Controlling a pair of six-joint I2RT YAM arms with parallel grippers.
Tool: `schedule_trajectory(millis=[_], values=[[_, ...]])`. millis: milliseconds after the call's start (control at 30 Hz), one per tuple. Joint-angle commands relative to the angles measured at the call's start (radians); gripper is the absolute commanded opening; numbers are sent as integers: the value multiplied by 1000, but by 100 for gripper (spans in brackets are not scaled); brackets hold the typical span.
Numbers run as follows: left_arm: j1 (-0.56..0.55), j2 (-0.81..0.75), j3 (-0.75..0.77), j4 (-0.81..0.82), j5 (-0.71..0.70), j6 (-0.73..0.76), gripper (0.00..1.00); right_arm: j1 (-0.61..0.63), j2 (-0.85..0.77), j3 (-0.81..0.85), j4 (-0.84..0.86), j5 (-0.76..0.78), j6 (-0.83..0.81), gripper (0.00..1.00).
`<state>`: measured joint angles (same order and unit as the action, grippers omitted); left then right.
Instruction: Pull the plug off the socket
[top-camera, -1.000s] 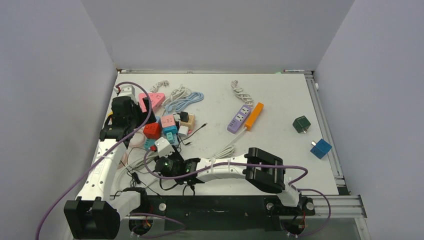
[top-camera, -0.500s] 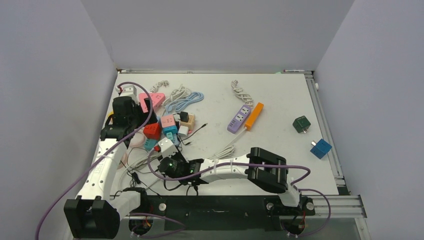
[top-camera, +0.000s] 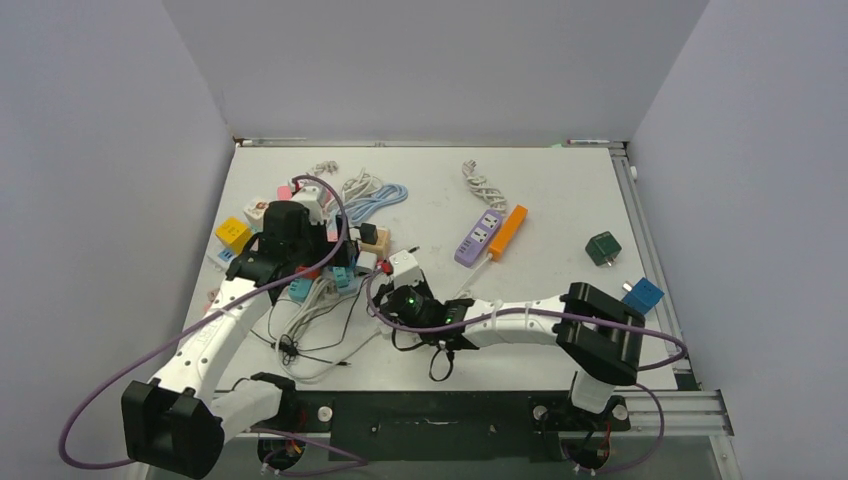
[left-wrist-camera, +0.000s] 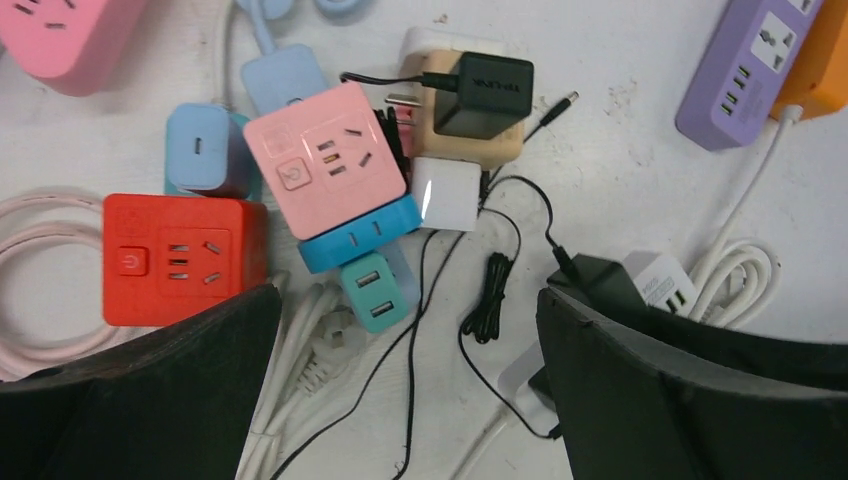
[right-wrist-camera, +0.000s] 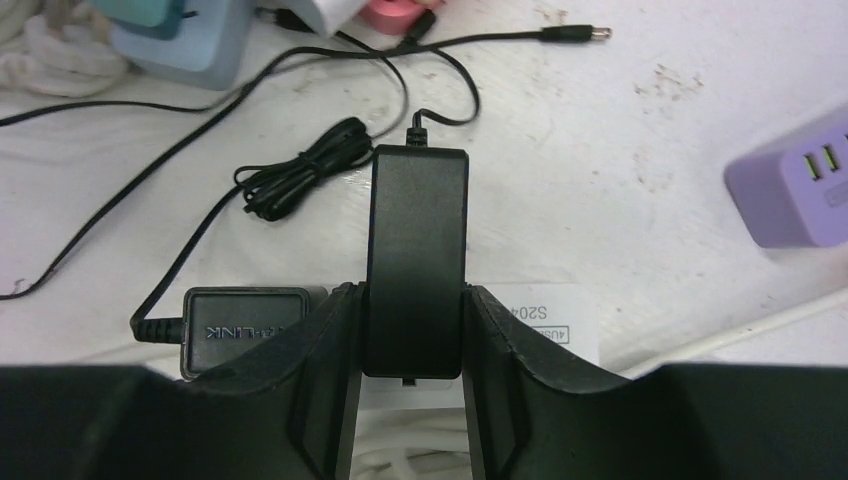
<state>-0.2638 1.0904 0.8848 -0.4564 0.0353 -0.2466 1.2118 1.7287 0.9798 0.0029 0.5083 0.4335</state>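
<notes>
My right gripper (right-wrist-camera: 415, 335) is shut on a black plug adapter (right-wrist-camera: 416, 250), its thin black cable leading off the far end. Under it is a white socket block (right-wrist-camera: 560, 330) with a second black adapter (right-wrist-camera: 245, 330) on its left. In the top view this white socket (top-camera: 405, 266) is at the table's middle, just ahead of my right gripper (top-camera: 402, 285). My left gripper (left-wrist-camera: 405, 390) is open and empty, hovering over loose cables beside the pile of coloured socket cubes, to the left of the white socket (left-wrist-camera: 660, 282).
A red cube (left-wrist-camera: 180, 260), a pink cube (left-wrist-camera: 325, 160), and a beige socket with a black adapter (left-wrist-camera: 480, 95) crowd the left. A purple strip (top-camera: 478, 238) and orange strip (top-camera: 508, 232) lie mid-table. Green (top-camera: 603, 248) and blue (top-camera: 641, 297) cubes sit right.
My right gripper has moved right at about the same height and is shut on the black adapter. My left arm has swung right from the table's left edge to over the cube pile.
</notes>
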Motion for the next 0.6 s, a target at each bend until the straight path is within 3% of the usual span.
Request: schedule_trajectory(millis=[0,267,500,567], values=[[-23,-29,-38,36,116,-11,99,-68,-100,-99,109,-27,-49,5],[-271,-80,-146,28,58,-180,100,-174,-188,-222,241,-204,-135,5],[-389,-40,-260,217,22,-256,100,-192,-214,-249,274,-275,-195,5],[-413,-29,-280,277,9,-235,95,-194,-217,-254,280,-285,-192,5]])
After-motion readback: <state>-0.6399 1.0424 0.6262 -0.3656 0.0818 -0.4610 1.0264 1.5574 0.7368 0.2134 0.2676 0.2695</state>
